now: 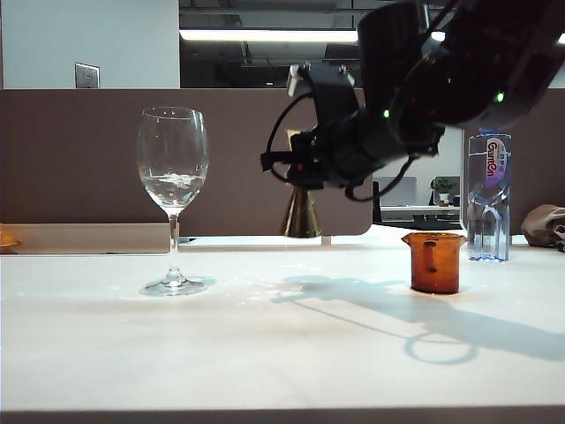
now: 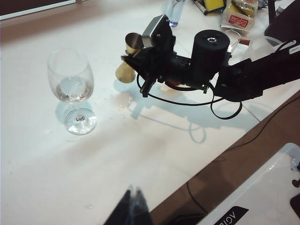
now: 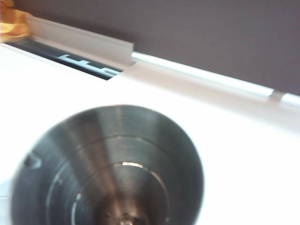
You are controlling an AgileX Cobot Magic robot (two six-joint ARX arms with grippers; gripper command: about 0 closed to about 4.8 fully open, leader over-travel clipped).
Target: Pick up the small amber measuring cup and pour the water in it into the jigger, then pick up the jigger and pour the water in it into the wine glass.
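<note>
Standing at the left of the white table (image 1: 265, 353), the wine glass (image 1: 172, 190) is seen upright on its round foot, its bowl partly filled with the water (image 1: 174, 181); the same glass (image 2: 71, 84) is recorded from above in the left wrist view. The left gripper (image 2: 131, 211) is glimpsed only as a dark blurred tip at the edge of that view, well apart from the glass, and its jaws are shut on nothing. Right of the glass, the right gripper (image 1: 296, 163) is held above the table on a black arm reaching in from the upper right, its jaws narrowed onto the jigger (image 1: 302, 212), which is gripped about its waist and hangs clear of the tabletop. The jigger's open cone (image 3: 108, 168) fills the right wrist view, no liquid being discernible inside. Further right, the small amber measuring cup (image 1: 434, 262) is set upright on the table, handle facing the camera; contents cannot be judged. Behind it, a clear plastic bottle (image 1: 489, 199) is stood.
</note>
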